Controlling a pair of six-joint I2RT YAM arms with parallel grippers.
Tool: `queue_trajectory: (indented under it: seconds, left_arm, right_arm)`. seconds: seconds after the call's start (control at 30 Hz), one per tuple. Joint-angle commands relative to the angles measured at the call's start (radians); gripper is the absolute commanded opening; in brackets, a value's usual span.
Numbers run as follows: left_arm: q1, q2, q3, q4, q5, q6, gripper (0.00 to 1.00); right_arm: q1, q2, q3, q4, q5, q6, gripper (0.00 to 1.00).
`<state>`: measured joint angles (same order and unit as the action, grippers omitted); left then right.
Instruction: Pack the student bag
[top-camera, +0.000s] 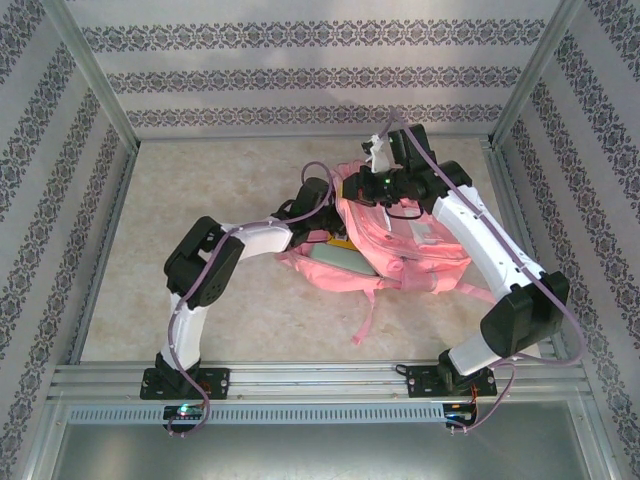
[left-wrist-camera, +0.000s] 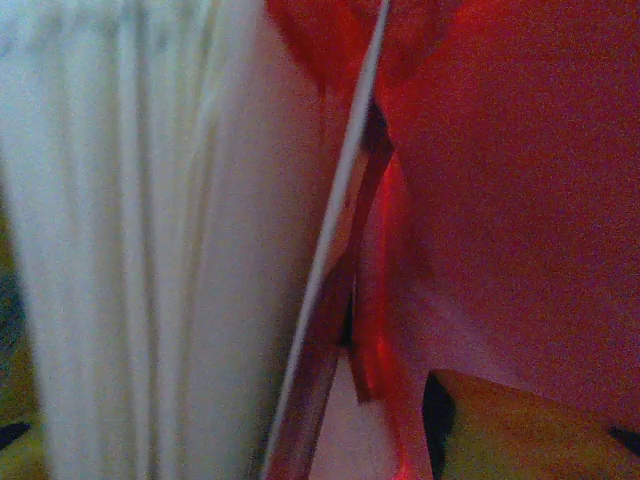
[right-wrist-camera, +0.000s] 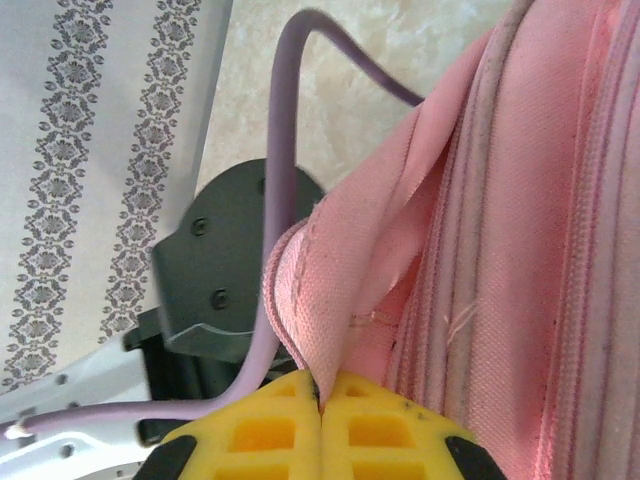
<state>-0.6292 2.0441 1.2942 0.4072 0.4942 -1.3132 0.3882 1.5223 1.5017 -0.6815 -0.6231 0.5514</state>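
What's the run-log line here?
large pink fabric backpack: on table | right gripper: shut on its fabric edge | left gripper: inside it, jaws unclear

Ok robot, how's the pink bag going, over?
Right gripper shut on student bag edge. Left gripper open inside, beside white pages. Nothing blocking.

Marbled beige table (top-camera: 250, 320), pink student bag (top-camera: 420, 255)

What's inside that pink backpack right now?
A white block that looks like book pages sits against the student bag's pink lining. Anything deeper is covered by the fabric and the left arm.
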Motion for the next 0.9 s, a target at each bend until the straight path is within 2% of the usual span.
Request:
queue_trajectory:
  seconds: [0.0,0.27,0.43,0.6,0.63,0.73,0.87]
  left_arm:
    - [0.026,-0.129,-0.092,-0.027,0.042,0.041,0.62]
    - [0.119,-0.341,-0.25,-0.105,0.09,0.103,0.66]
    - [0.211,-0.477,-0.353,-0.22,0.081,0.121,0.63]
    - [0.306,-0.573,-0.421,-0.318,0.075,0.141,0.6]
    - [0.318,-0.587,-0.421,-0.339,0.075,0.151,0.6]
    - [0.337,-0.611,-0.395,-0.425,0.067,0.205,0.6]
    - [0.338,-0.61,-0.337,-0.53,0.055,0.28,0.61]
  right_arm:
    - [-0.012,-0.077,-0.044,0.088,-0.066,-0.008,0.0]
    - [-0.006,-0.121,-0.154,0.13,-0.017,0.008,0.0]
    - [0.021,-0.131,-0.202,0.137,0.03,-0.002,0.0]
    - [0.102,-0.091,-0.255,0.127,0.099,-0.028,0.0]
    - [0.131,-0.072,-0.253,0.117,0.118,-0.04,0.03]
    - [0.175,-0.04,-0.245,0.113,0.171,-0.044,0.27]
    - [0.168,-0.071,-0.234,0.125,0.231,-0.03,0.4]
